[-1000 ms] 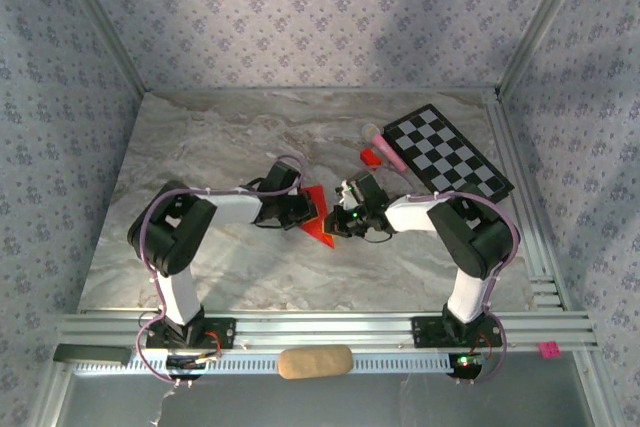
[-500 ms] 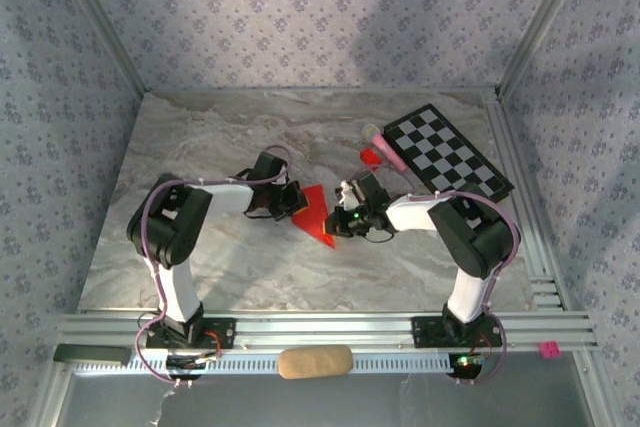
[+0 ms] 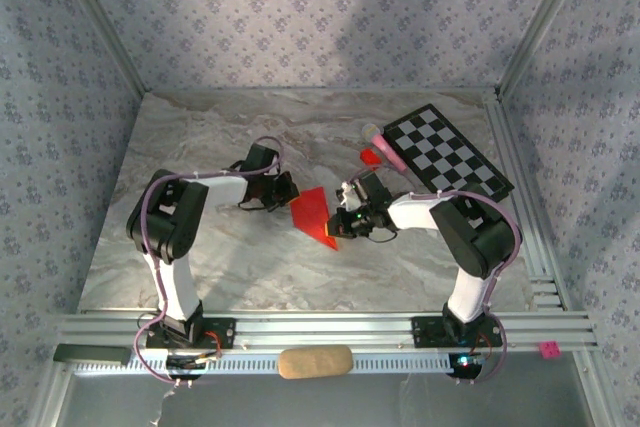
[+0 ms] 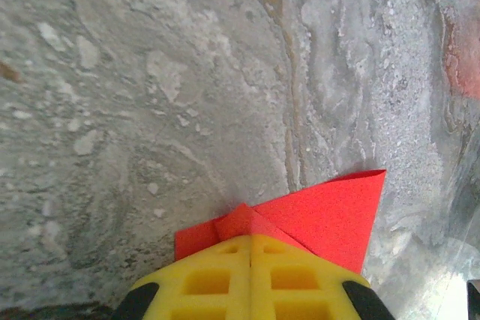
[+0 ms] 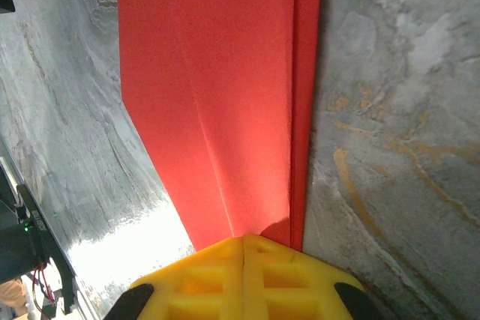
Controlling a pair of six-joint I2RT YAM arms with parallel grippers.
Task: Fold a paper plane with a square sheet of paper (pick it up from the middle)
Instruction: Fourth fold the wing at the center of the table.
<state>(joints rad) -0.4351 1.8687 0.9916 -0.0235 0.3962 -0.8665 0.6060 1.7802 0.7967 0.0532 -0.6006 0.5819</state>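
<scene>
The right gripper (image 3: 337, 224) stays clamped on the near end of the bright red creased sheet of paper (image 3: 310, 212) in the middle of the marbled bench (image 3: 200, 257). The left gripper (image 3: 289, 195), pinching its corner, has pulled toward the far-left corner, spreading the fold wider, likely opening a wing.

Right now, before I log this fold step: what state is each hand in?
Left hand: closed, pinching a corner of the red paper.
Right hand: closed, pinching one end of the same red paper.
</scene>
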